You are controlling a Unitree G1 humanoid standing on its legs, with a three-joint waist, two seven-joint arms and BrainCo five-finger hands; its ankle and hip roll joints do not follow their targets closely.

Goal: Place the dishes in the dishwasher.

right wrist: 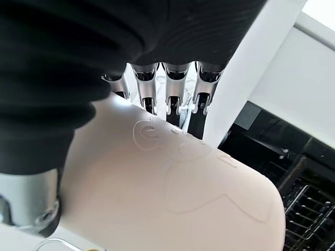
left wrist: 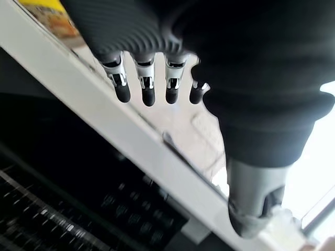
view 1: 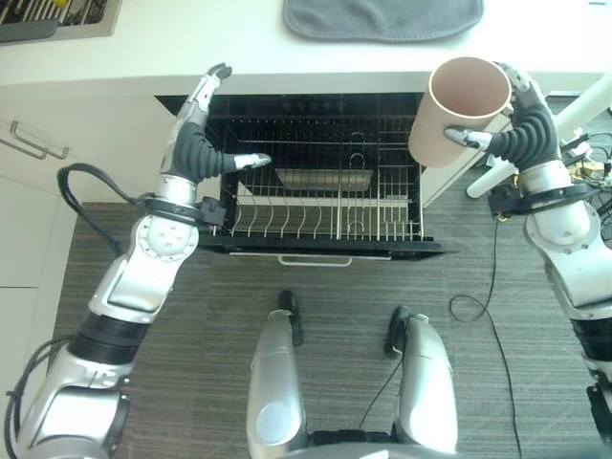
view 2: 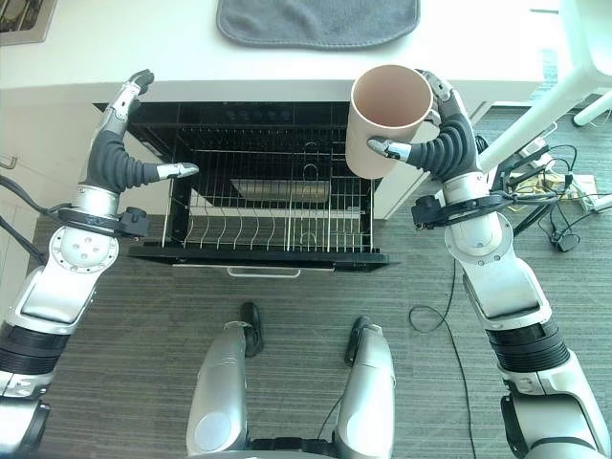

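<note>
Here the fingers (right wrist: 172, 99) of the right hand (view 1: 524, 134) curl round the far side of a pale pink cup (view 1: 459, 110) with a raised design on its side, with the thumb pressed on its near side, so the cup is gripped and held tilted, mouth toward the camera, at the upper right of the frame. It hangs in the air over the right end of the open dishwasher's silver wire rack (view 1: 325, 206), touching neither the rack nor the white counter (view 1: 191, 48) behind it. The left hand (view 1: 201, 143) is at the upper left, over the rack's left edge, its fingers straight and spread with the thumb stuck out toward the rack, holding nothing. Inside the rack a shallow metal tray (view 1: 323, 179) lies near the middle. A grey cloth mat (view 1: 382, 19) lies on the counter at the top of the frame.

The step in hand appears to be carrying the cup to the rack. The next move probably calls for lowering it into a free stretch of wire, likely turned mouth down, before the fingers release.
</note>
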